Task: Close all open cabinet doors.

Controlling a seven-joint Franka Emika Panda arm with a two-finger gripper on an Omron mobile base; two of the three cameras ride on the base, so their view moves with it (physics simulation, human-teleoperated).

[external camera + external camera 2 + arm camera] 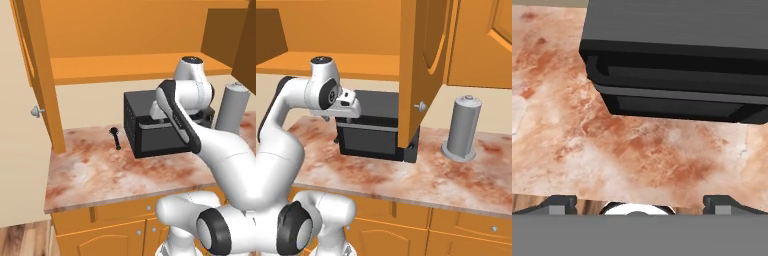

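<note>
While both cabinet doors (418,75) stand open, well above spread jaws, gripper (639,202) points at counter (612,150); nothing closed yet.

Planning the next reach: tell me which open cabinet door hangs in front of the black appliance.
The right-hand cabinet door, swung out edge-on, its lower corner overlapping the black appliance. The left open door stands apart at the counter's end.

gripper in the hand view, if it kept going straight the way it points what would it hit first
Most likely the bare marble countertop just in front of the black microwave; the open gripper points down at it, though depth is hard to judge.
</note>
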